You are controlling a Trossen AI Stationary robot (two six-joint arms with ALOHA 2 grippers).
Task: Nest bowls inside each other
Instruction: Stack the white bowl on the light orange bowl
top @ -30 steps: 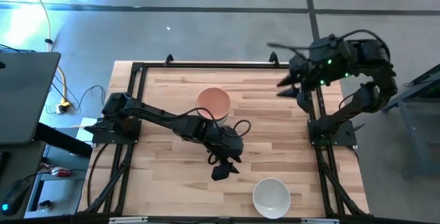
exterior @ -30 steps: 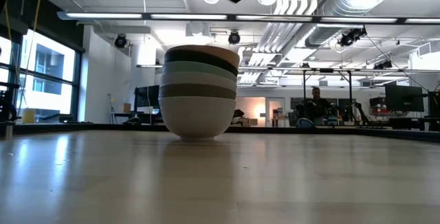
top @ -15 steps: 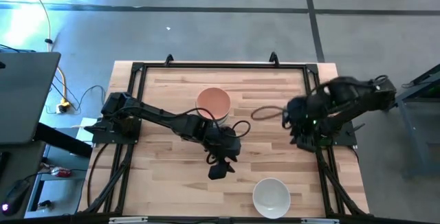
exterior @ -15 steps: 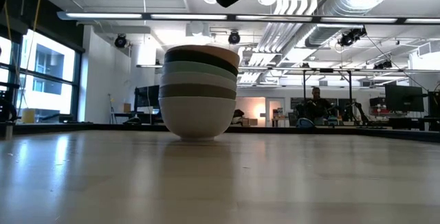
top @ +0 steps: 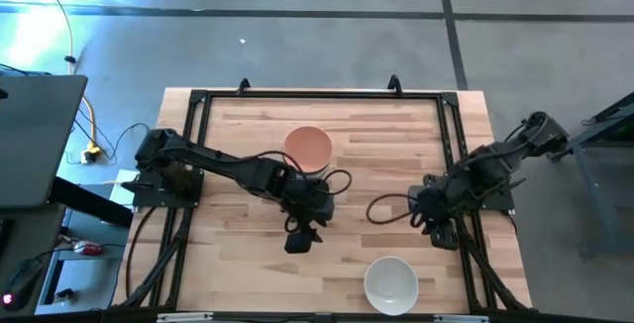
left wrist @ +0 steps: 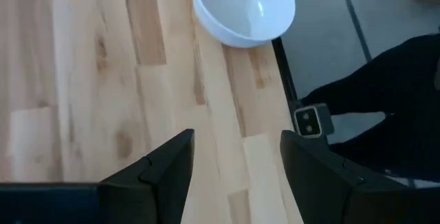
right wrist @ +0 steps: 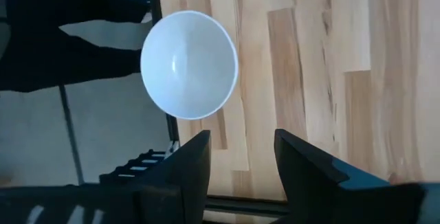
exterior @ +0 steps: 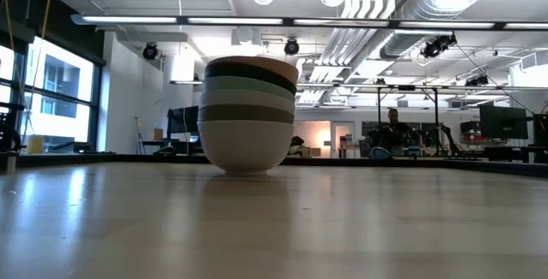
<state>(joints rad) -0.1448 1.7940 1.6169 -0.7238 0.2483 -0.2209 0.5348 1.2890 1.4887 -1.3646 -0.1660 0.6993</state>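
Note:
A stack of several nested bowls (top: 308, 149) stands on its white bottom bowl at the table's middle, toward the far side, with the peach-orange bowl on top; the low view shows its white, grey-olive, mint and black layers (exterior: 248, 112). One white bowl (top: 390, 283) stands alone by the near edge, right of centre; it also shows in the left wrist view (left wrist: 242, 7) and the right wrist view (right wrist: 189, 64). My left gripper (top: 300, 236) hangs open and empty above the table, between the stack and the lone bowl. My right gripper (top: 433, 226) is open and empty, up and to the right of the lone bowl.
A black metal frame (top: 196, 105) runs around the wooden table. A loop of cable (top: 381, 209) hangs from my right arm over the table. A laptop (top: 35, 140) and cables lie off the table's left side. People and desks show far behind in the low view (exterior: 394, 129).
My right arm has swung from the far right corner toward the near edge and now stands beside the lone white bowl. My left gripper has drifted toward the table's left edge, still open. The bowls have stayed put.

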